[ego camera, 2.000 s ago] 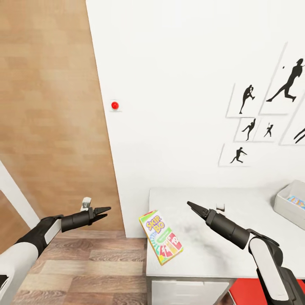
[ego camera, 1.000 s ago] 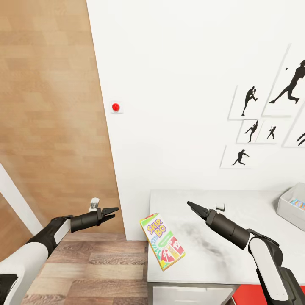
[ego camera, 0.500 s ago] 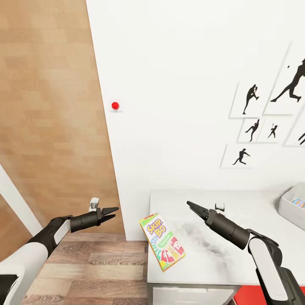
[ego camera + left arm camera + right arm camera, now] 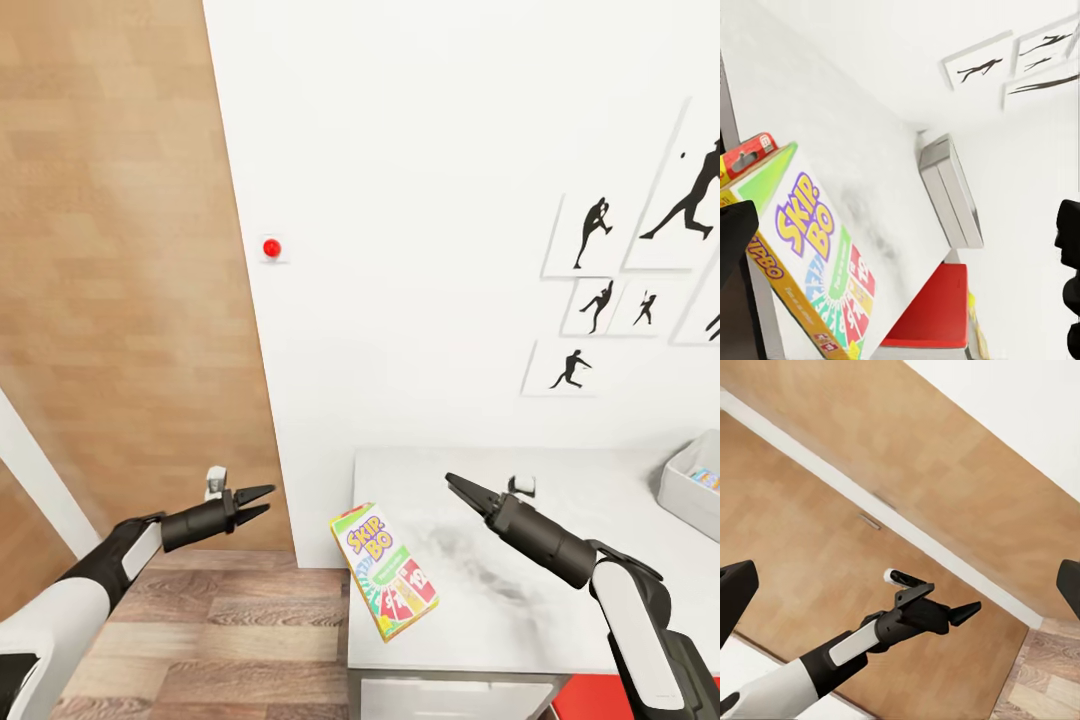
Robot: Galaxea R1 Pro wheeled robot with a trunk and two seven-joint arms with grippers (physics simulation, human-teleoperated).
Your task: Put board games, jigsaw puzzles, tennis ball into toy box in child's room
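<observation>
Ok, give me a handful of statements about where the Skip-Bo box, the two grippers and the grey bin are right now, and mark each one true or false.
1. The Skip-Bo box lies on the table, overhanging its left edge. True.
2. The left gripper is clamped on the Skip-Bo box. False: it is open, apart from the box, holding nothing.
3. The right gripper is above the table. True.
4. The toy box stands beside the Skip-Bo box. False: it sits at the table's far right end.
5. Silhouette pictures hang on the wall. True.

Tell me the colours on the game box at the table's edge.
The Skip-Bo game box is yellow, green and red, with purple lettering, clearest in the left wrist view.
</observation>
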